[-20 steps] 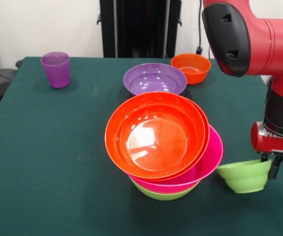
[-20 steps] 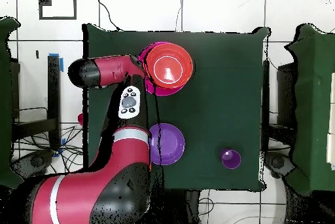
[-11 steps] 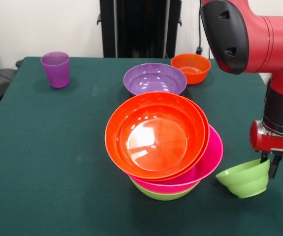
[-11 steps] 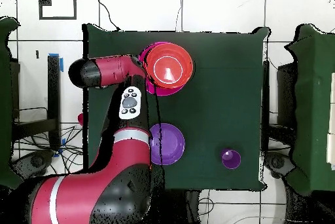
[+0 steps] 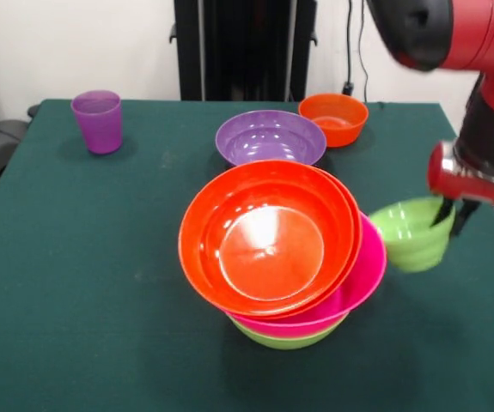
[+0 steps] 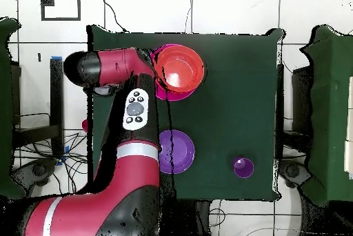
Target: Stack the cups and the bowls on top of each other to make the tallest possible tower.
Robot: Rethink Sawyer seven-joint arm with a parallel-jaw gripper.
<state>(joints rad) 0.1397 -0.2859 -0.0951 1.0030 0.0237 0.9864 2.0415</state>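
Observation:
The tower stands mid-table: a lime green bowl (image 5: 285, 336) at the bottom, a wide hot pink bowl (image 5: 365, 268) on it, and orange bowls (image 5: 268, 236) nested on top, leaning toward the camera. From overhead the tower (image 6: 180, 70) shows near the far edge. My gripper (image 5: 450, 215) is shut on the rim of a small lime green bowl (image 5: 408, 233), held tilted in the air just right of the tower. In the overhead view the arm (image 6: 131, 88) hides the gripper and this bowl. A purple cup (image 5: 97, 120) stands at the back left.
A purple bowl (image 5: 270, 137) and a small orange bowl (image 5: 333, 118) sit behind the tower on the green table (image 5: 75, 257). Overhead, the purple bowl (image 6: 177, 152) lies beside the arm and the purple cup (image 6: 242, 167) is to its right.
My gripper has risen with the small lime green bowl, lifting it off the table to about the tower's upper rim height. The arm has swung accordingly.

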